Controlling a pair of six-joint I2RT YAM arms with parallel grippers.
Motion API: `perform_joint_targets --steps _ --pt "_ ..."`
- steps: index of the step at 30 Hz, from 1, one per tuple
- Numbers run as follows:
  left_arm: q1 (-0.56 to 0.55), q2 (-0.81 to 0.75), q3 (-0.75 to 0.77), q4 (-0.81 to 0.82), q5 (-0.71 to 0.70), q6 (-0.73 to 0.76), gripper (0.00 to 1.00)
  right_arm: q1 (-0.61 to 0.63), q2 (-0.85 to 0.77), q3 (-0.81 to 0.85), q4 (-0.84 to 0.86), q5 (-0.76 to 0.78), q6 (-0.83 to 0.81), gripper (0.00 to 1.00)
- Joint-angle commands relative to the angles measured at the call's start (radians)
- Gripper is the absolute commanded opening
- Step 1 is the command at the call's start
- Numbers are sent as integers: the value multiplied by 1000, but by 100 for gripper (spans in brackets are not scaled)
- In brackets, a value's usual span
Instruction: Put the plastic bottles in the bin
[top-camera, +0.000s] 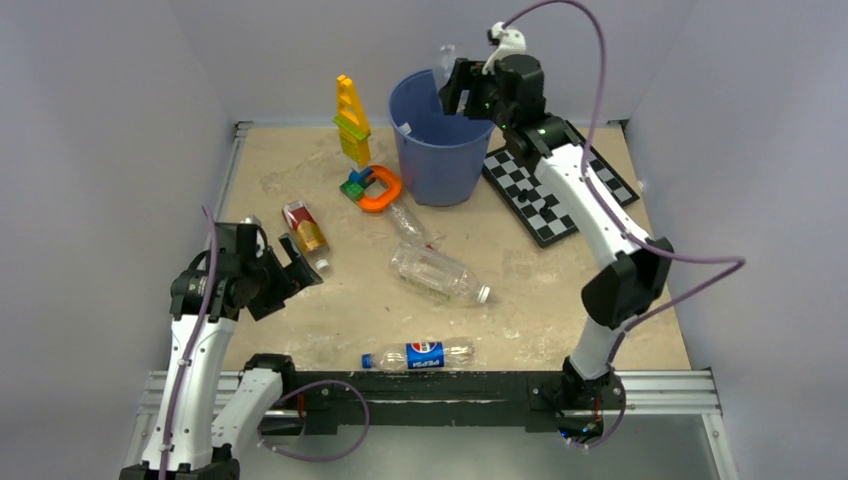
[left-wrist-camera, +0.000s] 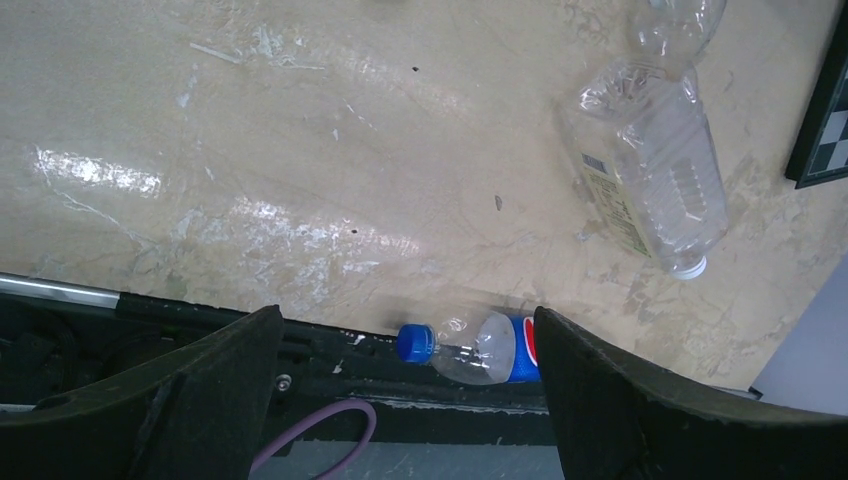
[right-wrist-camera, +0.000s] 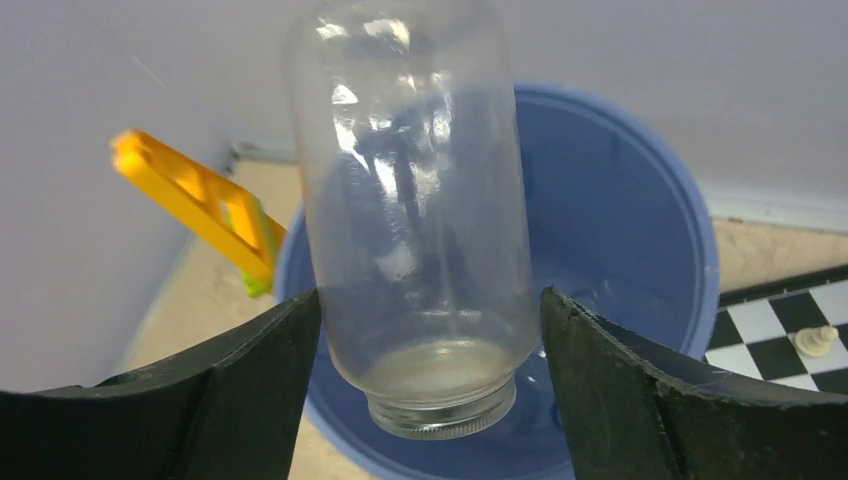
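**Right gripper** (right-wrist-camera: 430, 300): the fingers (right-wrist-camera: 250, 390) are letting go of the clear bottle (right-wrist-camera: 420, 200), one on each flank just above its open mouth. The mouth faces the wrist and the base points away. In the top view the bottle stands out at 12 o'clock from the gripper. The gripper hangs over the bin (top-camera: 440, 160), above the opening and toward the 3 o'clock rim. In the right wrist view the blue interior fills the space behind the bottle.

**Left gripper** (left-wrist-camera: 407, 315): the fingers (left-wrist-camera: 170, 390) are spread wide with nothing between them. The gripper hovers above the table (top-camera: 330, 320) at the 8 o'clock corner.

**Bottles on the table, top view:**
- The Pepsi bottle (top-camera: 420, 355) lies on its side at the 6 o'clock edge, with its blue cap toward 9 o'clock. In the left wrist view its cap end shows between the fingers.
- The big bottle (top-camera: 440, 275) lies near the table centre, with its white cap toward 4 o'clock.
- The small bottle (top-camera: 408, 222) lies just beside the big bottle, at 11 o'clock from it.
- The red-label bottle (top-camera: 305, 230) lies just beside the left gripper, at 12 o'clock from it.

**Bin position:** the bin stands upright at the 12 o'clock side of the table.

**Surroundings of the bin:**
- The chessboard (top-camera: 555, 190) lies at 4 o'clock and carries a white piece (right-wrist-camera: 820, 340).
- The block tower (top-camera: 350, 120) stands at 9 o'clock.
- The orange ring (top-camera: 380, 190) lies at 8 o'clock, near the bin's base.
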Motion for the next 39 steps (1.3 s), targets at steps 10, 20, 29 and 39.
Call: perform_joint_targets --steps 10,20,29,39 --pt "-3 146 54 94 -57 -60 100 15 -39 141 -86 14 -80 99" --pt "-2 315 53 199 -193 -49 98 15 -459 -367 -6 24 2 99" --pt "-3 578 76 389 -204 -37 87 15 -758 -591 -112 68 38 99" --pt "-12 842 94 428 -157 -148 69 13 -817 -597 -213 90 -5 99"
